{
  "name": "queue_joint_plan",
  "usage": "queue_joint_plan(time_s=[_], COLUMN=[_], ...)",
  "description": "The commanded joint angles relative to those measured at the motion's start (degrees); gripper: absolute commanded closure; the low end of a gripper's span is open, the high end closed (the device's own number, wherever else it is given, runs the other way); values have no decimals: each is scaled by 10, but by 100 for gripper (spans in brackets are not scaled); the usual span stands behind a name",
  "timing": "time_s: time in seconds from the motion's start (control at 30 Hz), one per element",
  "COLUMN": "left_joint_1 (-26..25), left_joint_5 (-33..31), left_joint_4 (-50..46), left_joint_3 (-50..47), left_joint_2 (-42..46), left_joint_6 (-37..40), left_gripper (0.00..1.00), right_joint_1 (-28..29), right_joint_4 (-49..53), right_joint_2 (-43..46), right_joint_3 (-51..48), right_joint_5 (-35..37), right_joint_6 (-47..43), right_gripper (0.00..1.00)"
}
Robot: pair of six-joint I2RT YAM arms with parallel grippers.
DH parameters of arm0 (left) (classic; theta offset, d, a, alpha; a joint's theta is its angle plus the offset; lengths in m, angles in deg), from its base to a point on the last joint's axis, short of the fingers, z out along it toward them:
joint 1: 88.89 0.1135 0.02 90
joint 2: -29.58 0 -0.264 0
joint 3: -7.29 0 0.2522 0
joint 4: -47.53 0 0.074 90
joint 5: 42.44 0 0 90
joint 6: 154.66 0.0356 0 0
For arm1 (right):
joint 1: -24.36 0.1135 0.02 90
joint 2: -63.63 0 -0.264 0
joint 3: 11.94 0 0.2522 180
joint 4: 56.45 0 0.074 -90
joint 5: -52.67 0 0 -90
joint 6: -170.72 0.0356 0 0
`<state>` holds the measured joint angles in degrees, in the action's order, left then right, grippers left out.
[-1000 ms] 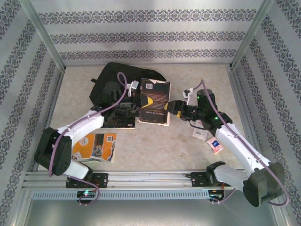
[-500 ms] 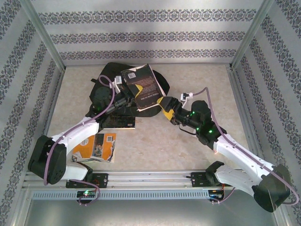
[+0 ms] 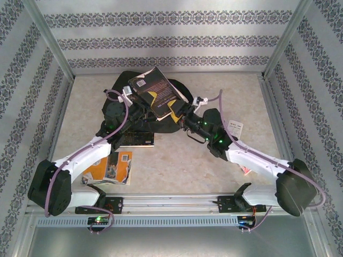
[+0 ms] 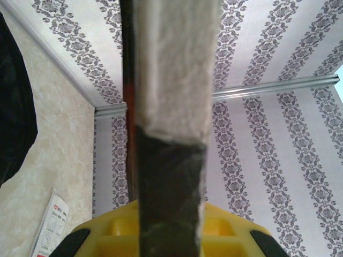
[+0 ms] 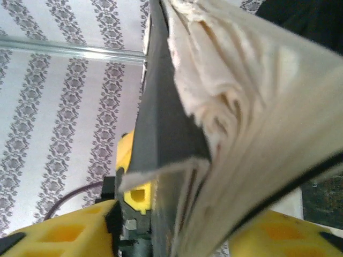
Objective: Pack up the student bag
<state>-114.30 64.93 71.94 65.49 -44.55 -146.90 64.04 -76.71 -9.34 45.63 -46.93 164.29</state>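
Note:
The student bag (image 3: 119, 88), a big black soft backpack, lies at the back of the table, left of centre. A thick black book hangs tilted above it. My left gripper (image 3: 133, 100) is shut on the book's left edge; in the left wrist view the book's page edge (image 4: 174, 69) rises between the yellow jaws of that gripper (image 4: 171, 230). My right gripper (image 3: 179, 111) is closing on the book's near right corner. Fanned pages (image 5: 241, 107) sit between the yellow fingers of the right gripper (image 5: 187, 235).
A dark flat book (image 3: 136, 139) lies on the table just in front of the bag. An orange booklet (image 3: 110, 166) lies near the left arm's base. White cards (image 3: 235, 128) and a small pink item (image 3: 246, 170) lie on the right. Metal frame posts border the table.
The book has moved from the table's middle back and left over the bag and has turned. Both arms reached farther back; the right gripper is still closing on the book's corner.

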Motion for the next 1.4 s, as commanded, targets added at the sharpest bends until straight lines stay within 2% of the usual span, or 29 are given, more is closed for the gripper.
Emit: queue_joint_plan(time_s=[0.0, 0.2, 0.4, 0.57, 0.6, 0.7, 0.73, 0.77, 0.83, 0.97, 1.03, 1.13, 1.23, 1.37], left_joint_1=[-10, -14, -17, -27, -30, -34, -34, -34, -34, -32, -32, -32, -33, -39], left_joint_5=[-14, -17, -14, -11, -8, 11, 17, 20, 25, 34, 43, 39, 17, 0], left_joint_4=[61, 47, 40, 42, 43, 34, 24, 10, -42, -190, -289, -442, -575, -731], left_joint_3=[0, -3, -9, -7, -4, 11, 16, 20, 33, 93, 148, 259, 368, 517], left_joint_2=[23, 36, 37, 24, 19, 4, 1, 2, 8, 9, -18, -85, -169, -285], left_joint_6=[-14, -12, -13, -11, -9, 2, 10, 21, 61, 204, 290, 407, 514, 663], left_gripper=[100, 100, 100, 100, 100, 100, 100, 95, 71, 41, 35, 29, 26, 24], right_joint_1=[4, -9, -43, -49, -49, -49, -51, -54, -67, -108, -129, -164, -207, -267], right_joint_4=[-57, -55, -42, -42, -46, -49, -44, -34, -5, 114, 224, 323, 375, 411], right_joint_2=[-25, -42, -32, -35, -38, -43, -40, -34, -13, 57, 102, 156, 200, 242], right_joint_3=[25, 43, 42, 47, 49, 55, 53, 51, 39, 17, 20, 14, -2, -27], right_joint_5=[27, 40, 37, 29, 22, 12, 13, 15, 22, 46, 79, 116, 121, 87], right_joint_6=[-9, -37, -44, -47, -48, -57, -63, -68, -83, -134, -174, -221, -242, -256], right_gripper=[58, 71, 72, 70, 72, 95, 100, 100, 100, 100, 100, 100, 100, 100])
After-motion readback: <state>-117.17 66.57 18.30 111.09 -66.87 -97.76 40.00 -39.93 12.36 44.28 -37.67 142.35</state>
